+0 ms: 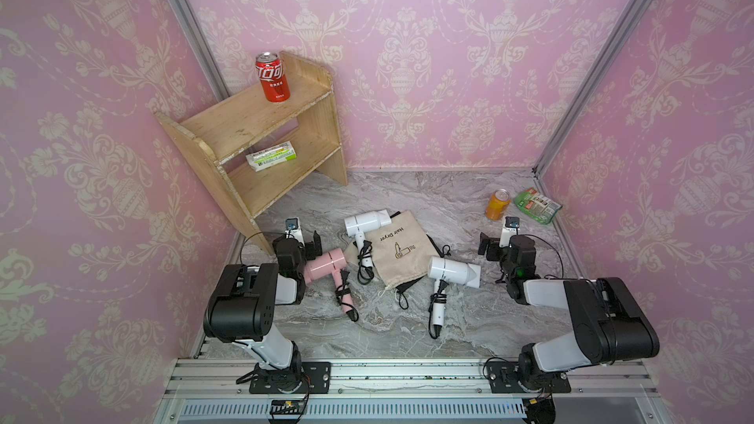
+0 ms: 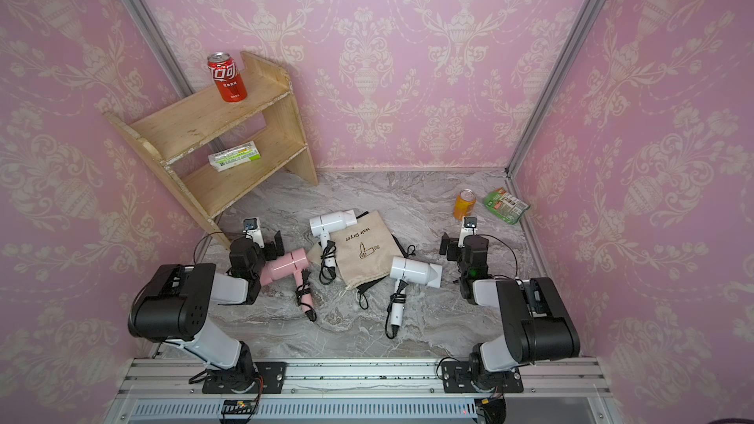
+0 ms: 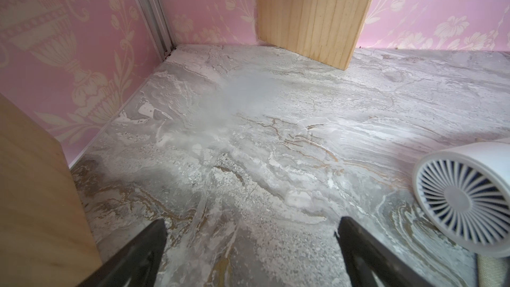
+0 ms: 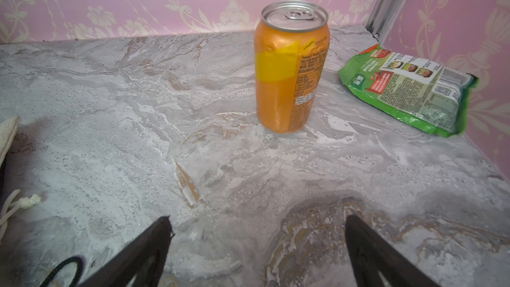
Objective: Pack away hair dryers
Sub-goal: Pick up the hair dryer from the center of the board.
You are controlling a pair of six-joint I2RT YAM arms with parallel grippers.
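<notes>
You're seeing left gripper (image 3: 251,225) and right gripper (image 4: 256,222) both hanging empty, fingers spread wide over bare tabletop (image 1: 408,332). The pink dryer (image 1: 324,265) is lying toward the left edge. The far white dryer (image 1: 367,220) and near white dryer (image 1: 453,271) are flanking the beige pouch (image 1: 402,250) mid-tabletop, both touching it.

Three hair dryers (image 1: 367,222) (image 1: 324,265) (image 1: 453,271), two cans (image 1: 272,77) (image 1: 497,205), two pouches (image 1: 402,250) (image 1: 409,284), two packets (image 1: 536,205) (image 1: 271,155), one shelf (image 1: 253,120)

Bright, even light; soft shadows, blurry patch in left wrist view.
</notes>
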